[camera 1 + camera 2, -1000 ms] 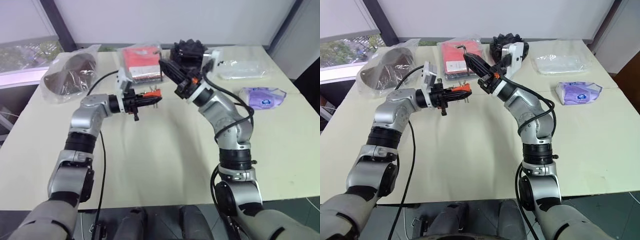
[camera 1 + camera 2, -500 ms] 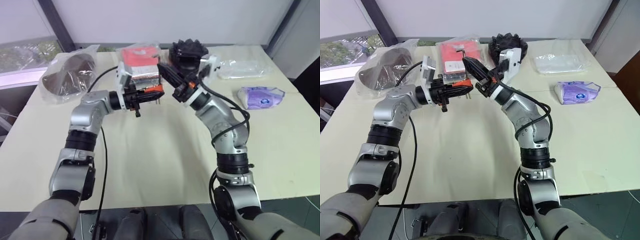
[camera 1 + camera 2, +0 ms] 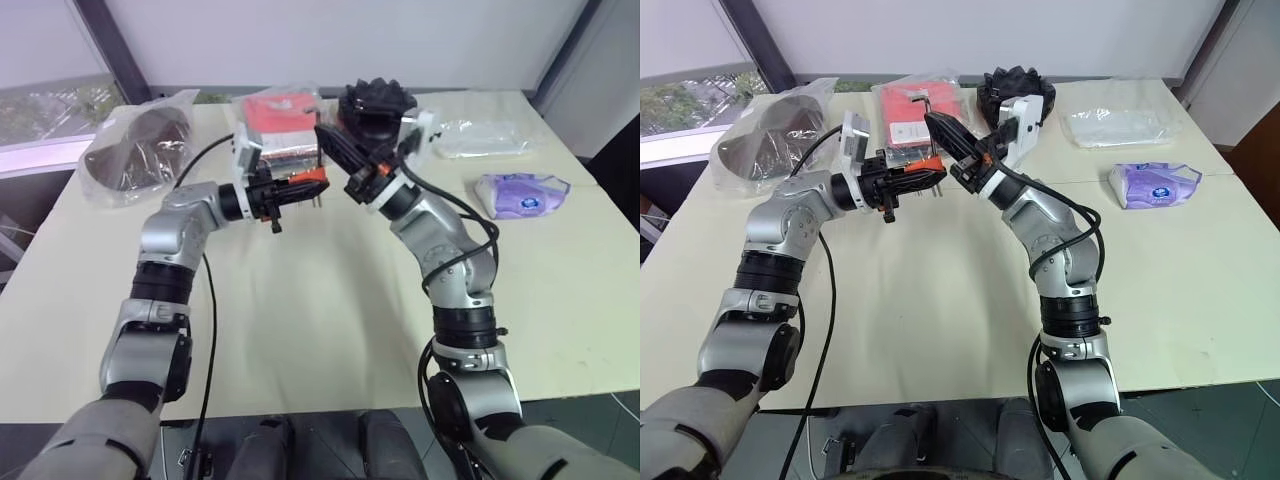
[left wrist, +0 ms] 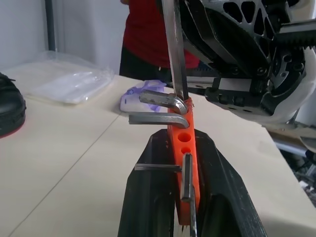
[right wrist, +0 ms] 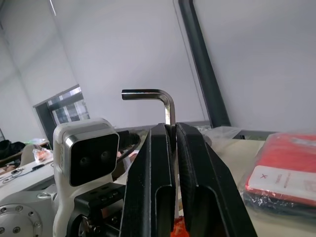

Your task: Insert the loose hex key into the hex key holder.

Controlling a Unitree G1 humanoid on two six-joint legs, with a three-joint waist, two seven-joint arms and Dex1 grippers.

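Pale cream table [image 3: 300, 330] in a room with white walls and a dark window frame, a person in a red top standing beyond the far edge in the left wrist view. Stuff is scattered along the back: a brown item in a clear bag [image 3: 135, 150] on the far left, a flat red packet in clear plastic [image 3: 915, 115], a black lumpy thing [image 3: 375, 100] next to it, a clear plastic bag [image 3: 1120, 125] and a purple tissue pack [image 3: 525, 190] off to the right.

Both arms are raised over the table, meeting in the middle just in front of the red packet. The left gripper [image 4: 178, 187] is clamped on the hex key holder [image 4: 183, 148], the orange block squeezed between its two black fingers, with a few grey keys poking out sideways. The right gripper [image 5: 173, 133] is pinched tight on the loose hex key [image 5: 159, 98], bent leg sticking out above the fingertips. In the left wrist view the key's long leg comes down onto the top end of the holder, right by the upper bent key. Can't tell if the tip is actually in a hole.
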